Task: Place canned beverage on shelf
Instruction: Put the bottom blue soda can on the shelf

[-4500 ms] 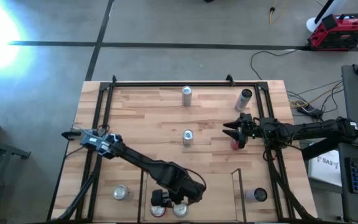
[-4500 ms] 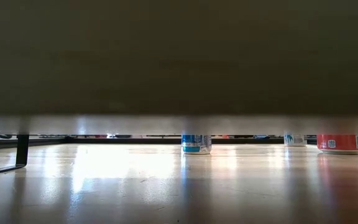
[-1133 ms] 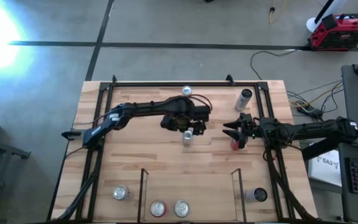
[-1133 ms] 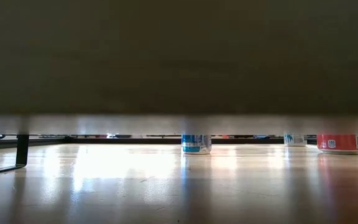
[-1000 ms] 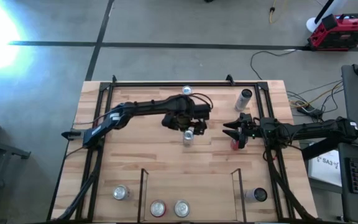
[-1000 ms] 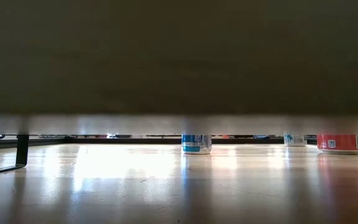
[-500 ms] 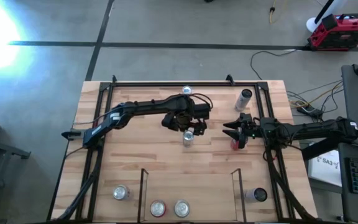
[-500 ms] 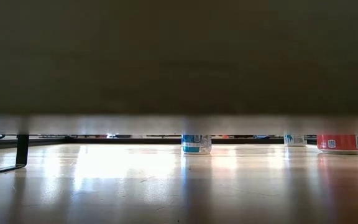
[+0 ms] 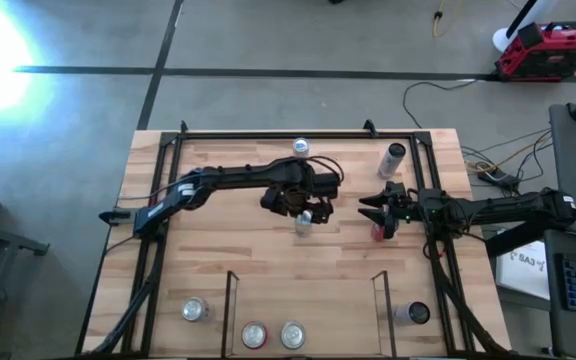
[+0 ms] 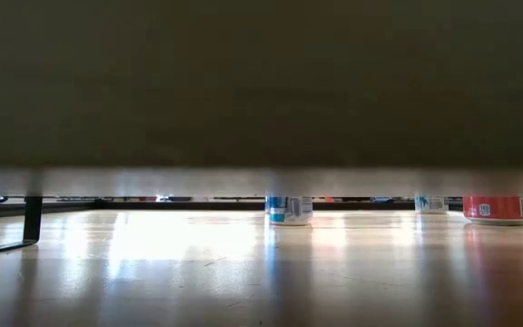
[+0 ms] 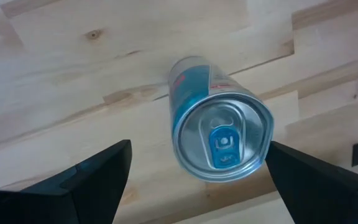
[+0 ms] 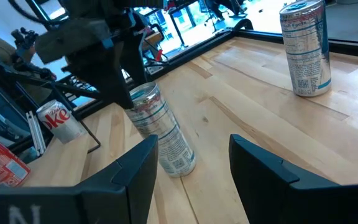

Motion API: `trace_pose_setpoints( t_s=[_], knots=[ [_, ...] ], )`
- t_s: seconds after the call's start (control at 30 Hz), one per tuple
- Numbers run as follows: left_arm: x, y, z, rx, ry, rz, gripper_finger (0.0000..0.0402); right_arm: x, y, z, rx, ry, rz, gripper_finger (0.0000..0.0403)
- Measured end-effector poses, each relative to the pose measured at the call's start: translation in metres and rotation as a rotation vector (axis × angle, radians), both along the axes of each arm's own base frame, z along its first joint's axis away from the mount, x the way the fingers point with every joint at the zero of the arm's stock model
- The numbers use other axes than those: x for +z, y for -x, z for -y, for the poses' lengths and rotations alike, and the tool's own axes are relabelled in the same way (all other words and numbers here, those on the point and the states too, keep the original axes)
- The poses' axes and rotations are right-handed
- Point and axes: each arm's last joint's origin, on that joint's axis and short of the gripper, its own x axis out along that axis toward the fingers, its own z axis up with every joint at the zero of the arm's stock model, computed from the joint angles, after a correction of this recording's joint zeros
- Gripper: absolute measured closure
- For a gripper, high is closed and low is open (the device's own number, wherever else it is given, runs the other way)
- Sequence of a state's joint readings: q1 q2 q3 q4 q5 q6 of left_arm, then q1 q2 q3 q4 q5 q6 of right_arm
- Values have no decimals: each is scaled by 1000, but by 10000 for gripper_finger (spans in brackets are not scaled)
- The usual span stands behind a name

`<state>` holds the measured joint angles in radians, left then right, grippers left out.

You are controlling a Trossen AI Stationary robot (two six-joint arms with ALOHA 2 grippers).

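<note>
The blue-and-silver can (image 11: pixel 219 134), upright at mid-counter, is straddled from directly above by the wide-open, empty left hand (image 9: pixel 306 203), while the half-open right hand (image 9: pixel 372 212) waits beside it.

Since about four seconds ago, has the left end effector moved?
Yes. The left end effector has moved from the shelf at the table's near edge to the middle, and now hangs open over the centre can.
</note>
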<state>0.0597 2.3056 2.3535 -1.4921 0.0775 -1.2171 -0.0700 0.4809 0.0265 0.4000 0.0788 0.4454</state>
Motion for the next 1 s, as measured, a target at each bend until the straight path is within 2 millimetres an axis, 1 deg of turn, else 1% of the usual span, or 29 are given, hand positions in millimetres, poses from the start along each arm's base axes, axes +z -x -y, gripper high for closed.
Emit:
trace_pose_setpoints(
  t_s=[0.4,0.9,1.0],
  knots=[
    [1,-6,3,-18,-16,62,51,0,0,0,-1,0,0,220],
    [-4,-5,4,-21,-73,33,51,0,0,0,0,0,0,220],
    [-7,-5,3,-37,-76,19,54,0,0,0,0,0,0,220]
  ],
)
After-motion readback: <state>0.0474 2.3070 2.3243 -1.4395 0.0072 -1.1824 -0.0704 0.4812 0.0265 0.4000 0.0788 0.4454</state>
